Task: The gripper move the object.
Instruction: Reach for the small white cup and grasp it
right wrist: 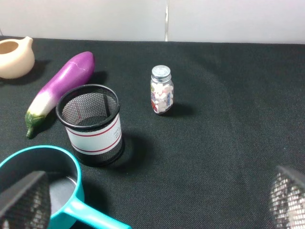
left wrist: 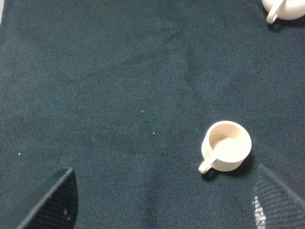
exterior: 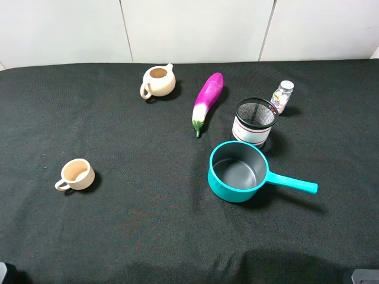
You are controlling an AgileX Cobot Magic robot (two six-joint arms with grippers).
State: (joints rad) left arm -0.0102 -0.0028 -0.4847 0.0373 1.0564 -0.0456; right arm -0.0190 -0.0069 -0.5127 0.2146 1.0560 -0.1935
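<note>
Starting at the left of the high view, we find the cup (exterior: 77, 174) standing upright on the black worktop (exterior: 148, 231). It is alone on that side, its handle turned toward the near-left corner, well apart from everything else.

The left wrist camera gives us what the high view cannot: the left claw (left wrist: 164, 191), its two dark meshed fingers (left wrist: 52, 202) spread wide with only cloth between them. The cup sits ahead of that claw, nearer one finger than the other and touching neither, and we look straight into its tan inside.

Moving right, the round pitcher (exterior: 159, 81) stands at the far side. The left wrist catches only its edge, the right wrist only part of its body and spout.

Next the purple aubergine (exterior: 206, 100) lies slantwise, green stem toward us.

Then comes the black mesh pot (exterior: 256, 121) with its white band, and near it, farther back, the small pill bottle (exterior: 283, 96). The right wrist view shows us pale tablets inside and a grey cap, detail we lose from above.

Just beside the mesh pot, on the near side, sits the teal saucepan (exterior: 240, 171), handle pointing right. Only the high view shows it whole.

Last, the right claw (right wrist: 162, 191): fingers parted wide, gripping nothing, with the saucepan showing beside one finger.

From above, both arms are barely dark slivers at the bottom corners.
</note>
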